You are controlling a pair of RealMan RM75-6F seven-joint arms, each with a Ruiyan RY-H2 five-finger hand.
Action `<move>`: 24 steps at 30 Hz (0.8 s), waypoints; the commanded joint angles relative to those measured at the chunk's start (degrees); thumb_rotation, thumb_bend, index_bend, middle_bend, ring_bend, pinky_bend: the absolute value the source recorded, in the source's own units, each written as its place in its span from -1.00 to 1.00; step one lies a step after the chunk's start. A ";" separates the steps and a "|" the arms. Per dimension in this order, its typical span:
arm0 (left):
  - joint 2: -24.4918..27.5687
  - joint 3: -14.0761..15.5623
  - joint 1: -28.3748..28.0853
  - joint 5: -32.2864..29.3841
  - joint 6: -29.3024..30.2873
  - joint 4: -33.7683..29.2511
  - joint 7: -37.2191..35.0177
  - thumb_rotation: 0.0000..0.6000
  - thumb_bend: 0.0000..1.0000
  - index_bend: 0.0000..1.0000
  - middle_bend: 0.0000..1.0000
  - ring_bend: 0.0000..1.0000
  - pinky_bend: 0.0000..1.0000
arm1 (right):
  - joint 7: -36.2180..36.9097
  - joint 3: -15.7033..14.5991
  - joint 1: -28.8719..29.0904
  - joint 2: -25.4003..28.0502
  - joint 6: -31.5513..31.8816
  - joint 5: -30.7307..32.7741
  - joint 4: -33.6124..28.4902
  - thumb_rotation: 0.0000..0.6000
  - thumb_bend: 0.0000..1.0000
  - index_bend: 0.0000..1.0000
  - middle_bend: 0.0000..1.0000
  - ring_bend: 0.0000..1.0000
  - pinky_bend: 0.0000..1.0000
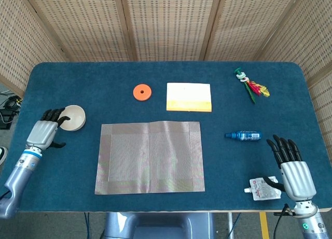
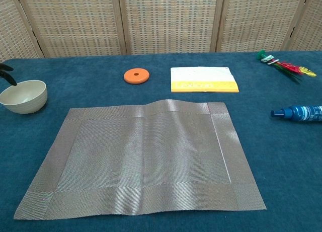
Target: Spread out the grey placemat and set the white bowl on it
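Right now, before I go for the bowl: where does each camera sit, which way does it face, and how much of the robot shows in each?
Head view: high above the near edge, looking steeply down on the whole table; shows the left hand beside the white bowl and the right hand near a pouch.
Chest view: low at the near edge, looking across the grey placemat toward the screens; only left fingertips above the bowl.
Shared: bowl, placemat, orange disc, blue bottle.
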 commanded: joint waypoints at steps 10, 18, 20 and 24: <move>-8.46 -2.66 -3.41 -3.50 -8.88 13.42 -2.63 1.00 -0.48 -0.11 -1.00 -1.00 -1.00 | 0.07 0.07 0.19 -0.06 -0.69 0.59 0.13 1.00 -1.00 -0.99 -1.00 -1.00 -1.00; -9.40 -3.60 -3.75 -3.05 -8.32 15.10 -3.32 1.00 -0.10 0.23 -1.00 -1.00 -1.00 | 0.80 0.11 0.25 0.26 -0.88 0.70 0.24 1.00 -1.00 -0.99 -1.00 -1.00 -1.00; -8.98 -3.67 -3.55 -2.58 -7.27 14.54 -3.36 1.00 -0.09 0.31 -1.00 -1.00 -1.00 | 0.76 0.14 0.25 0.27 -0.83 0.71 0.33 1.00 -1.00 -0.99 -1.00 -1.00 -1.00; -7.02 -4.07 -3.10 -0.76 -3.06 10.76 -3.44 1.00 -0.09 0.37 -1.00 -1.00 -1.00 | 0.57 0.19 0.19 0.24 -0.58 0.61 0.32 1.00 -1.00 -0.99 -1.00 -1.00 -1.00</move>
